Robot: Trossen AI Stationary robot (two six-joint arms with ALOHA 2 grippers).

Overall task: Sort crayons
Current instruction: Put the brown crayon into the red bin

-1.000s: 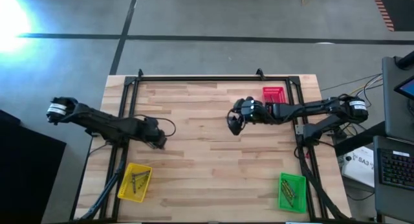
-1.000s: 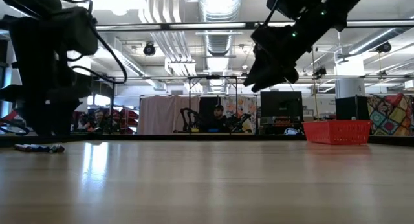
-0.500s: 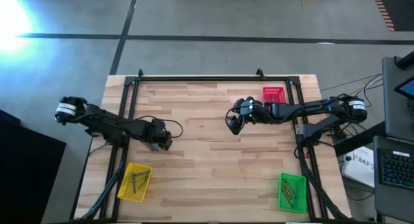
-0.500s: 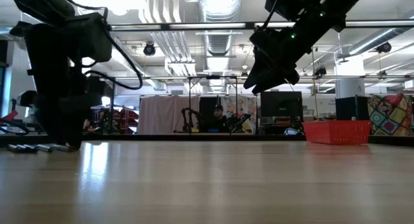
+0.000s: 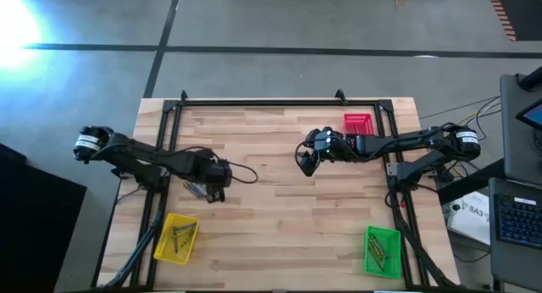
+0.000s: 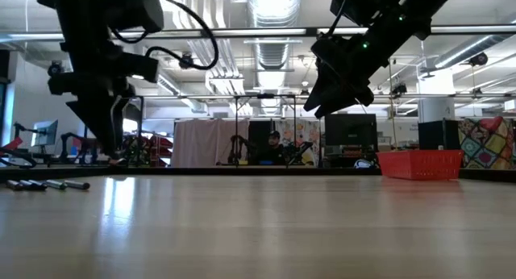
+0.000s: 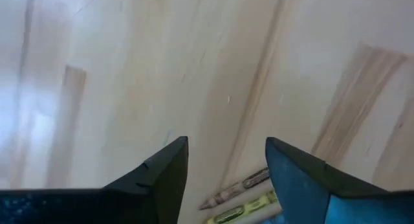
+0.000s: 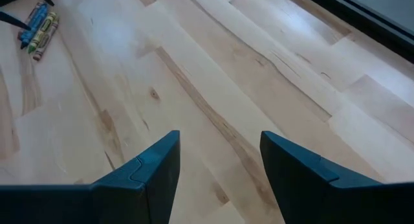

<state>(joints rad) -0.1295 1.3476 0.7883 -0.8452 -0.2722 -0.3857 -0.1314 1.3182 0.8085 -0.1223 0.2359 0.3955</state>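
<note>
Left hand (image 7: 226, 179) hangs open above the crayons (image 7: 240, 197); nothing gripped.

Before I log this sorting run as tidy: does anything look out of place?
Yes: a few thin loose crayons lie on the bare wooden table, outside the yellow tray, beside the left gripper. Nothing looks spilled or damaged.

A pale wooden counter (image 5: 279, 208) edged by a black metal frame (image 5: 262, 102) carries three plastic trays: a red one (image 5: 358, 124) near the far right corner, a yellow one (image 5: 176, 239) at the near left, and a green one (image 5: 381, 251) at the near right. Beyond the counter, a seated person (image 6: 272, 147) is visible in the workshop, under ceiling ducts (image 6: 270, 9).
</note>
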